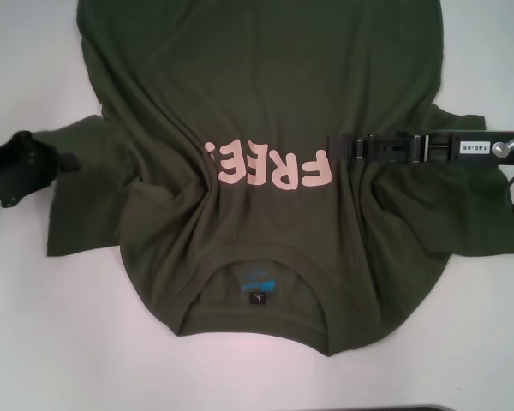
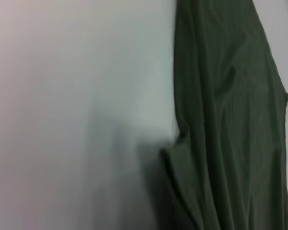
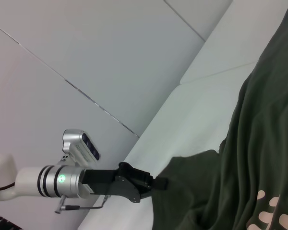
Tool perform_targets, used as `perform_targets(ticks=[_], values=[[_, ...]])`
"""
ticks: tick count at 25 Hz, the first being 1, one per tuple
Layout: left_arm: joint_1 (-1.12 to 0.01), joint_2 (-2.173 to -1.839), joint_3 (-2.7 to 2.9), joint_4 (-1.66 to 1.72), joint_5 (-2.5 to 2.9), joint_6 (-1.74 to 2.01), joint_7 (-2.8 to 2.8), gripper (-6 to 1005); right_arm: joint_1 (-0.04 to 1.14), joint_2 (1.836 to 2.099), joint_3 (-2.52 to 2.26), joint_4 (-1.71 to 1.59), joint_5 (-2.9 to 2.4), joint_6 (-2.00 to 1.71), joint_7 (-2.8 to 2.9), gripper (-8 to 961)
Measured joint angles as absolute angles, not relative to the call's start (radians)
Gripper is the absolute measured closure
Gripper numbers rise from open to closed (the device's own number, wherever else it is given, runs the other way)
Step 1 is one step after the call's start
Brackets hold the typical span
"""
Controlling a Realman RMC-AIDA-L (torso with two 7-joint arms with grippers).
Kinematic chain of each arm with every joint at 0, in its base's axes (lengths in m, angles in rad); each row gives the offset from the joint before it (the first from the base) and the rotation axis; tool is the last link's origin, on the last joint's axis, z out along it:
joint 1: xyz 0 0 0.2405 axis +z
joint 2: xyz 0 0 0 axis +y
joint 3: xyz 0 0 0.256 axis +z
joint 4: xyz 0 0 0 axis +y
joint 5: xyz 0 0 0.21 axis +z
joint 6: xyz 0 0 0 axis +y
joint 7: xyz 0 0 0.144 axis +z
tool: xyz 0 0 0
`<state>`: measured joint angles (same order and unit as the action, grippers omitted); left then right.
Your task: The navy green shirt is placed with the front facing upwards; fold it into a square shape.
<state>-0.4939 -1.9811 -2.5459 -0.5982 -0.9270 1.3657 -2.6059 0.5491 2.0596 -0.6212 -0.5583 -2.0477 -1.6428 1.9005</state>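
The left pincer (image 1: pixel 68 162), black, is at the left-centre of the head view, right at the edge of the shirt's sleeve; in the right wrist view (image 3: pixel 158 183) its tip meets the sleeve cloth. Probably it is clamped on that edge, but I cannot tell for sure, the fingers are too dark and small. The right pincer (image 1: pixel 332 144) reaches in from the right edge to the frame centre, low over the chest, its tip just beside the first letter of the print. If its fingers are apart or together, I cannot tell either.

The dark olive-green short-sleeved cotton T-shirt (image 1: pixel 265 77) lies spread on the white counter (image 1: pixel 34 342), front up, collar toward the bottom of the frame and hem toward the top, filling most of the middle. Cloth is bunched w/ radiating wrinkles around the chest and near both sleeves, so I judge the left arm is gathering its side inward for the 1st fold; the square shape is not yet begun.

Writing: pale pink lettering "FREE" (image 1: pixel 270 167) across the chest, seen upside-down from the head camera. A blue neck label (image 1: pixel 259 285) sits inside the collar, text too small to read. On the right arm, a white sticker (image 1: pixel 471 147) reads approx. "140-06".
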Motion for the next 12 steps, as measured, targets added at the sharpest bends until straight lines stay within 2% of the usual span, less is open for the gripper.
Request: perform_targets(ticks=[12], values=[[-0.463,-1.925,-2.544,-0.674,-0.915,1.399,-2.668,988,0.551,2.058,-0.621,-0.559,-2.048,-1.635,1.911,39]])
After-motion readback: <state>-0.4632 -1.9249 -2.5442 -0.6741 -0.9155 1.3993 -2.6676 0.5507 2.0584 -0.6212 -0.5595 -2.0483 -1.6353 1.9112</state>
